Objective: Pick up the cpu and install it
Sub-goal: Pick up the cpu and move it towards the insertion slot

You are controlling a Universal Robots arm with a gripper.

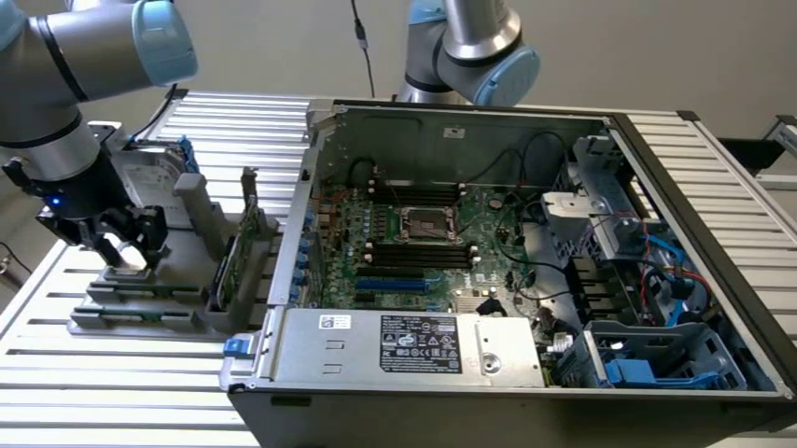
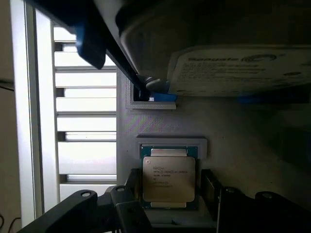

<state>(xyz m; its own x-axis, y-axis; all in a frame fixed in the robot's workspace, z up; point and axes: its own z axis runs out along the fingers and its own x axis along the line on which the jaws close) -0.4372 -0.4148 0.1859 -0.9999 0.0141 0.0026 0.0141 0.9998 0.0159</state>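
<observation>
At the exterior view's left, the gripper (image 1: 118, 245) hangs with jaws spread wide over the grey holder (image 1: 140, 315). Directly under it, between its fingers (image 2: 129, 211), the cpu (image 2: 168, 178) lies flat and ungripped. The motherboard socket (image 1: 427, 224) sits well apart, toward the frame centre.

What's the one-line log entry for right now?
tool: open | position: straddling chip | chip: flat in grey holder, not gripped

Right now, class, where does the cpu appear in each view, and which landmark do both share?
Exterior view: cpu at the exterior view's left, in the grey fixture, under the open hand.
Wrist view: cpu flat in the fixture's recess.
Shared landmark: hard drive beside it.
</observation>
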